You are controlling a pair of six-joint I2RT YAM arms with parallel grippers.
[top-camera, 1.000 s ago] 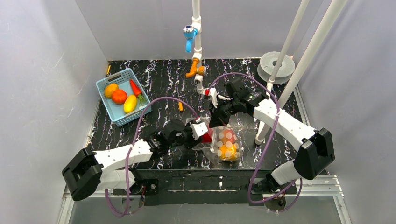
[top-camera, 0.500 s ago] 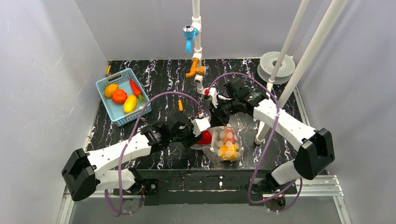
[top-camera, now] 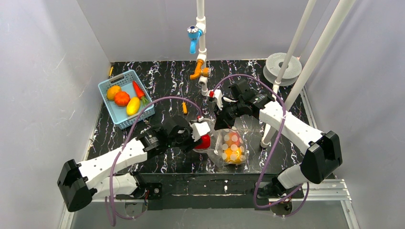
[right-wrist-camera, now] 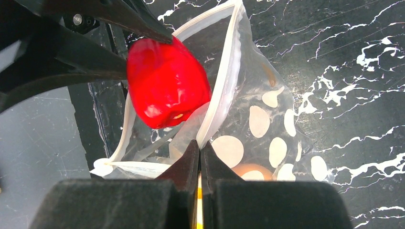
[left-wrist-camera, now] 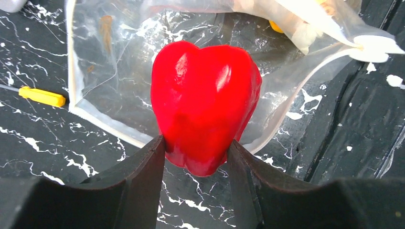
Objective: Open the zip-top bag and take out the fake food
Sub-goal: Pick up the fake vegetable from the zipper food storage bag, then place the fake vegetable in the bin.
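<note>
Your left gripper (left-wrist-camera: 197,143) is clamped on the red pepper (left-wrist-camera: 205,95). The two fingers squeeze its narrow end, so the fat, lobed end sticks out away from the hand. The pepper sits right at the bag's (right-wrist-camera: 267,124) open mouth, on the bag's left side in the top view. It hangs over the clear film there, and I honestly can't tell if it's fully past the rim.

The pepper is glossy, bright red and smooth, with shiny highlights on its shoulders.

Your right gripper (right-wrist-camera: 199,145) has its fingers pressed together on the bag's white zip strip, pinching one lip of the mouth so it gapes wide. The bag itself is clear and crinkly with white polka dots. A couple of orange and yellow pieces (top-camera: 233,151) sit down in its closed end (only seen through the plastic).

Off to the bag's far left is the blue basket (top-camera: 106,88), with more fake fruit and a carrot (top-camera: 122,98) in it. A small yellow-handled screwdriver (left-wrist-camera: 42,97) lies on the table just beside the bag.
</note>
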